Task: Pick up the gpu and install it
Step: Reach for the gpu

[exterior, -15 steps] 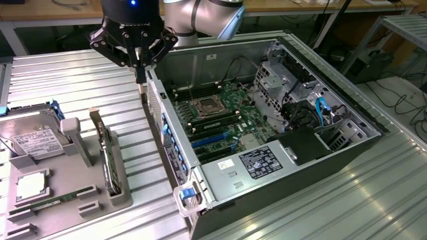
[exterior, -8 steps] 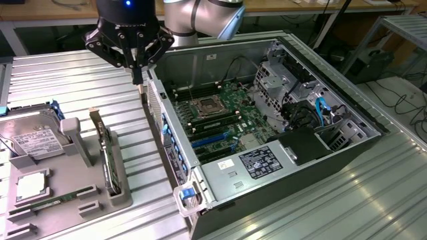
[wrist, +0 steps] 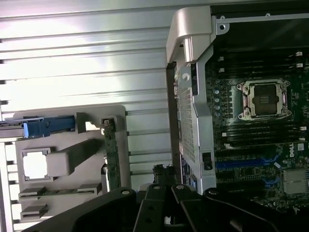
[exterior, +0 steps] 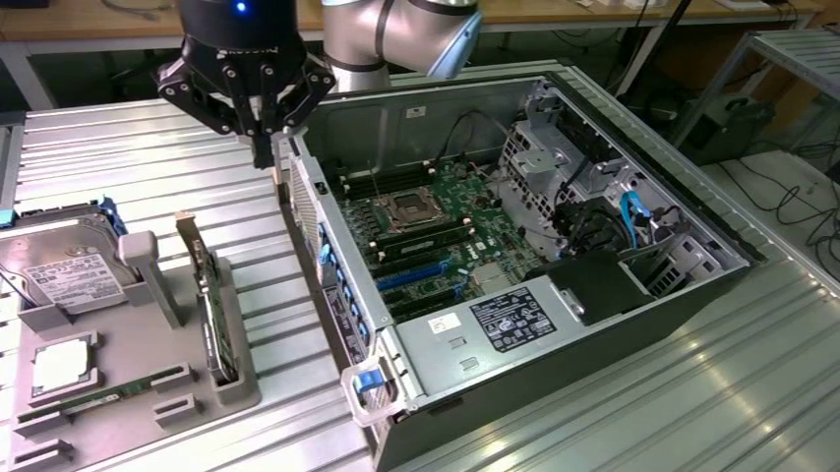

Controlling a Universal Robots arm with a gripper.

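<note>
Gray holder (exterior: 238,382) nearest, gpu (exterior: 201,290) standing on edge in its slot, hard drive (exterior: 66,273) alongside, open computer case (exterior: 591,383) toward the exterior view's right, farther back gripper (exterior: 275,152), fingers pressed together, empty, by the case's left wall, well apart from gpu.

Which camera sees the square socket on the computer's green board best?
The wrist view. It looks straight down on the socket, so its metal frame and dark middle show plainly. The exterior view sees the same socket from the side, at a slant.
</note>
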